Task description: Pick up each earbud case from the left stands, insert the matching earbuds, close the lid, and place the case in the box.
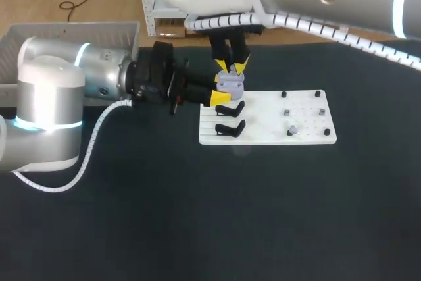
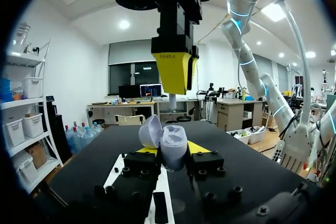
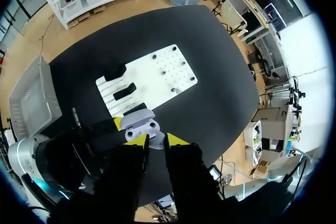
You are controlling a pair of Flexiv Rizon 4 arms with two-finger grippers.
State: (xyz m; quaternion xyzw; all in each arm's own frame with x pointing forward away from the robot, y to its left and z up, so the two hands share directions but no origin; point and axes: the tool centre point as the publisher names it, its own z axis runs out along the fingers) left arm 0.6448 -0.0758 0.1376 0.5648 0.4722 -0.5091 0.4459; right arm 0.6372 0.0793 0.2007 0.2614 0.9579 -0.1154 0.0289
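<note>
Clamping the open lavender earbud case (image 1: 231,82) from both sides, left pincer (image 2: 169,155), over the white stand board's (image 1: 276,133) left end, black desk (image 1: 197,215), right pincer (image 3: 156,140) just above the case, grip cannot be told.

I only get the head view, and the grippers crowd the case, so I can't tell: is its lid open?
Observer: Yes. The left wrist view shows the lid standing open on the case, which the left gripper holds from both sides.
Operator: Is the other gripper touching it?
Observer: No. The right gripper hangs above the case, with a clear gap between them.
Operator: Which way does the opening face?
Observer: Up, toward the right gripper, as the right wrist view shows.
</note>
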